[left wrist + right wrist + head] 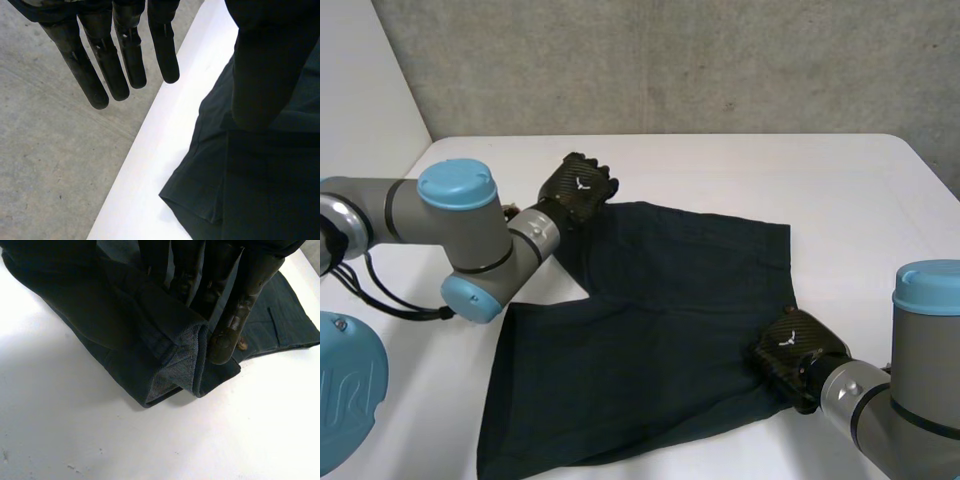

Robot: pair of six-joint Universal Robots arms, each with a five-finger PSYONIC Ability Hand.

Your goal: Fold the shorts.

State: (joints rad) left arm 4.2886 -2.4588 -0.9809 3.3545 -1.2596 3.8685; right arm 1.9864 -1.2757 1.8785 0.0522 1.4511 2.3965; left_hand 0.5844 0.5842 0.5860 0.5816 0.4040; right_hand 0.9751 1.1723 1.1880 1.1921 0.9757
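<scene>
The right hand [798,352], lower right, pinches a corner of the shorts [660,330]. The left hand [578,188], upper left, is spread wide and holds nothing at the diagonally opposite corner.

Shorts [660,320]: dark woven cloth, matt; inner face a lighter grey weave. Bench [820,170]: white, smooth, low sheen. Right hand [798,350]: black shell with carbon-weave pattern, semi-gloss; fingers [241,305] smooth, dark, plastic-looking. Arm cap [457,185]: light-blue plastic, smooth. Wall [670,60]: grey concrete, rough.

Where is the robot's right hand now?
In the head view, the right robot hand is at the near right, gripping the right edge of the dark shorts.
</scene>
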